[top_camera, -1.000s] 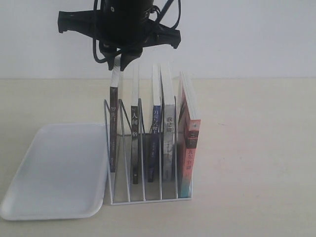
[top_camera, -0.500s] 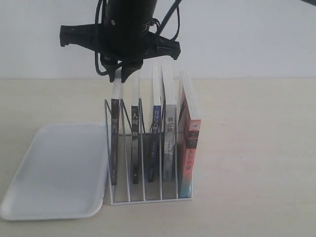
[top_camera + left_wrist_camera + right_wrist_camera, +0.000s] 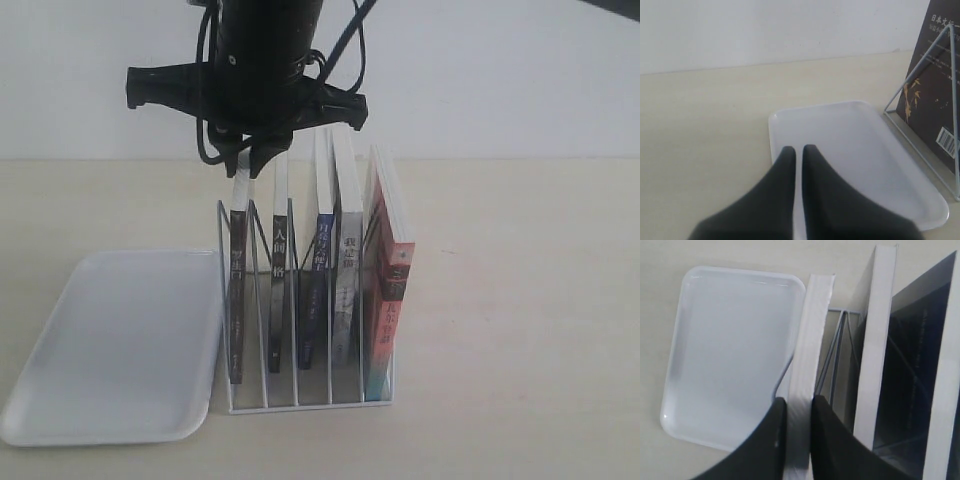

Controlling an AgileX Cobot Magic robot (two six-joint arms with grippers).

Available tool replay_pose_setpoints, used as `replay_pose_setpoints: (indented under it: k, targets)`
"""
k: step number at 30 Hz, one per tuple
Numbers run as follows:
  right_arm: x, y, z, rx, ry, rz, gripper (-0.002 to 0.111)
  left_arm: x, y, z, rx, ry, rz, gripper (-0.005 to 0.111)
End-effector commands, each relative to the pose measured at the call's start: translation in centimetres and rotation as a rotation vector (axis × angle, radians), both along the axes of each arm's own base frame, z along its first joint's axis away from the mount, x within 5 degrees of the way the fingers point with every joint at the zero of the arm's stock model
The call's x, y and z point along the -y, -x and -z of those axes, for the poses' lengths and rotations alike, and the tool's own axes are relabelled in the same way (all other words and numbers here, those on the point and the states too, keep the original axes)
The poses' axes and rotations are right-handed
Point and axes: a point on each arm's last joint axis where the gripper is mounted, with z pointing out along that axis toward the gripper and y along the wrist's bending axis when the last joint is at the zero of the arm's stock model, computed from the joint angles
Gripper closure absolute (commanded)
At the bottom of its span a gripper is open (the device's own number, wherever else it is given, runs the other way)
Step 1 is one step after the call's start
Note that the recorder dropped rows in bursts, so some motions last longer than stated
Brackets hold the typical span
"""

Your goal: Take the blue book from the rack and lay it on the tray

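Observation:
The blue book (image 3: 316,290) stands third from the left in the white wire rack (image 3: 300,405), its dark blue spine facing the exterior view. My right gripper (image 3: 255,160) hangs over the rack's left end, not over that book. It is shut on the top page edge of the leftmost black-spined book (image 3: 237,300); the right wrist view shows both fingers (image 3: 777,440) pressed on that white edge (image 3: 810,340). The white tray (image 3: 120,340) lies flat left of the rack. My left gripper (image 3: 799,150) points toward the tray (image 3: 850,140) from short of it, shut and holding nothing.
A second black-spined book (image 3: 277,290), a grey-spined book (image 3: 345,290) and a red-orange book (image 3: 390,290) fill the other slots. The rack's end wire (image 3: 920,75) and a black cover (image 3: 935,100) stand just beside the tray.
The right gripper has come down with the leftmost black-spined book still in it, so that book sits deeper in its slot. The blue book has stayed in place.

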Motion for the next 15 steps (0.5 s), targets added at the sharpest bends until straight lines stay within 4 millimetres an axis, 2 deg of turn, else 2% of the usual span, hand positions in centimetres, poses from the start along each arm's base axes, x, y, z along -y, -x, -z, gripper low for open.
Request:
replay_pose_setpoints:
  k: [1,4,6,9,15]
  targets:
    - [0.4,0.2,-1.1,0.028,-0.016,-0.005,0.09,0.0,0.0,0.1,0.001,0.006,-0.005,0.102]
    - [0.4,0.2,-1.1,0.031,-0.013,-0.007,0.066,0.0,0.0,0.1,0.001,0.006,-0.005,0.102]
    - [0.4,0.2,-1.1,0.031,-0.013,-0.007,0.058,0.0,0.0,0.1,0.001,0.006,-0.005,0.102]
    - [0.5,0.3,-1.4,0.036,-0.018,-0.009,0.058,0.0,0.0,0.1,0.001,0.006,-0.005,0.102]
    - [2.8,1.6,-5.9,0.15,-0.054,0.004,0.058,0.0,0.0,0.1,0.001,0.006,-0.005,0.102]
